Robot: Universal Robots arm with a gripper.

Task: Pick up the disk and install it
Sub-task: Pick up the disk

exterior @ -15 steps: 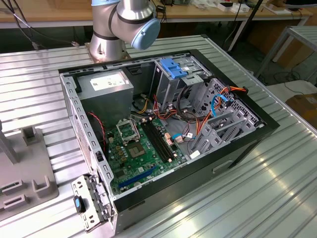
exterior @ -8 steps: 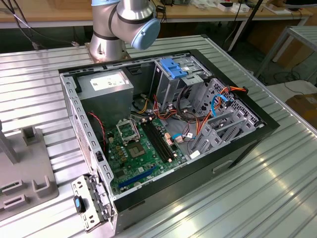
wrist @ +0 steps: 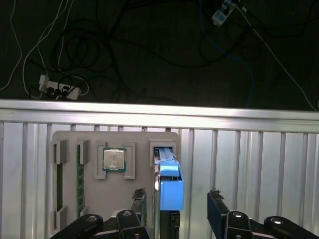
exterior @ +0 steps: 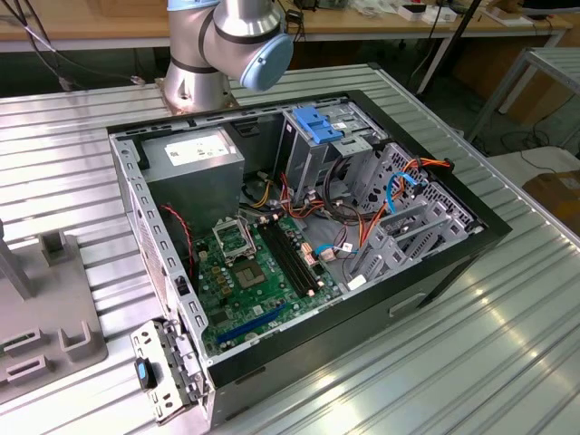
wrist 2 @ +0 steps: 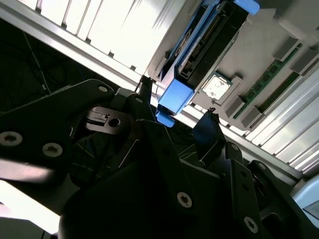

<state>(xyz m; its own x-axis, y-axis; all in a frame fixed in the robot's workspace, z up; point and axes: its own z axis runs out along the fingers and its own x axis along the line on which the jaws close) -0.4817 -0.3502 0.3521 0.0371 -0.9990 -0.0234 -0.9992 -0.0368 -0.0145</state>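
Observation:
The disk stands on edge in a slot of a grey holder plate, its blue carrier rail facing up and its dark body running away beneath. My gripper is open and straddles the blue end of the disk. One fingertip sits close beside the rail, while the other stands a clear gap away. In the second wrist view the gripper brackets the same blue end without closing on it.
The holder plate also carries a processor chip and memory sticks. The open computer case lies on the ribbed metal table, with a blue drive-bay latch and a grey power supply inside. Cables and a power strip lie beyond the table edge.

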